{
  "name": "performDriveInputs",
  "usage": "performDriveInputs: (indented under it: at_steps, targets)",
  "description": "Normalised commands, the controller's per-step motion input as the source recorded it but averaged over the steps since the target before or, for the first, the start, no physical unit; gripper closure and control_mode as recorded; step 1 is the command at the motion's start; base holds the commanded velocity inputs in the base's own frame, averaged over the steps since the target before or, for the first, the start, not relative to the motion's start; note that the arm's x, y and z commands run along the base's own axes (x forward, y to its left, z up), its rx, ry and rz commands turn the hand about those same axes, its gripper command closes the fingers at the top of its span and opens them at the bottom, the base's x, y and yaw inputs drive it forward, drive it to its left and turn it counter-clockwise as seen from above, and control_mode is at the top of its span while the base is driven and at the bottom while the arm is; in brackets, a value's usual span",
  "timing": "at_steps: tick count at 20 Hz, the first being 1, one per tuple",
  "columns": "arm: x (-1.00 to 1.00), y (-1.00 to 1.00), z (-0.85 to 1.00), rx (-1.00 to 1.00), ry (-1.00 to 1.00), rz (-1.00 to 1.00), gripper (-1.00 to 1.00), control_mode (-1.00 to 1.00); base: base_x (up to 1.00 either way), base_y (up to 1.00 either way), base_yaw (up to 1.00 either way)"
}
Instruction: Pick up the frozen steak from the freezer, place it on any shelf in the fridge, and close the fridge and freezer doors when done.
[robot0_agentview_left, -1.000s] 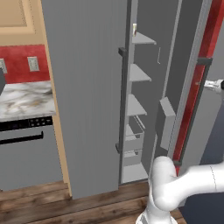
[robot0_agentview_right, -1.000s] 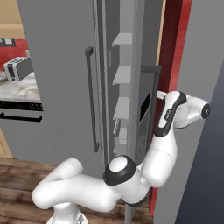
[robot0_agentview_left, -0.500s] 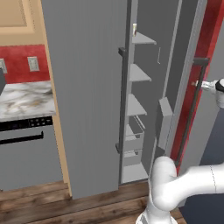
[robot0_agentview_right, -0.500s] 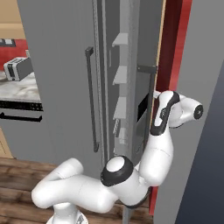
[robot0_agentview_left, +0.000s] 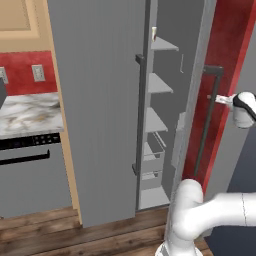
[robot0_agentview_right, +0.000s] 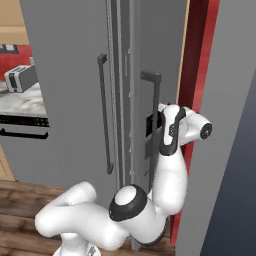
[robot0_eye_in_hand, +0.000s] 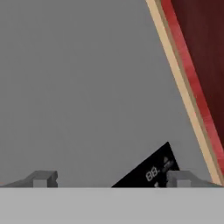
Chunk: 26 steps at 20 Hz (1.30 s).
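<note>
Red wall (robot0_agentview_left: 20, 75) above a marble counter (robot0_agentview_left: 27, 114), a toaster (robot0_agentview_right: 22, 78) there, wood plank floor (robot0_agentview_left: 50, 235) below

freezer (robot0_agentview_left: 159, 135) ajar, short shelves (robot0_agentview_left: 158, 85) visible

Both base views look forward and down from behind the arm, left and right, sharing the freezer door (robot0_agentview_left: 192, 100) (robot0_agentview_right: 150, 60). The hand view faces that door (robot0_eye_in_hand: 87, 87) very close.

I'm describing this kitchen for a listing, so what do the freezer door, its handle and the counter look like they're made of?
Freezer door: probably brushed metal, flat matte grey. Its handle: dark bar, possibly coated metal or plastic. Counter: marble-like stone, white with grey-brown veins.
</note>
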Motion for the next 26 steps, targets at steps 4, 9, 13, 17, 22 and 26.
performDriveInputs:
  at_steps: [4,9,13,17,22,26]
  targets:
    - [0.45,1.0,0.1,-0.05,0.0,0.12,-1.0,-1.0,0.0,0.0,0.0]
    - [0.54,1.0,0.15,-0.01,0.0,0.1,-1.0,-1.0,0.0,0.0,0.0]
    - [0.65,0.68,0.31,-0.03,0.0,0.05,-1.0,-1.0,0.0,0.0,0.0]
    - [0.43,0.37,0.24,-0.11,0.0,-0.01,-1.0,-1.0,0.0,0.0,0.0]
    - [0.46,0.27,0.16,-0.13,0.0,-0.12,-1.0,-1.0,0.0,0.0,0.0]
    - [0.5,0.2,0.02,-0.14,0.0,-0.12,-1.0,-1.0,0.0,0.0,0.0]
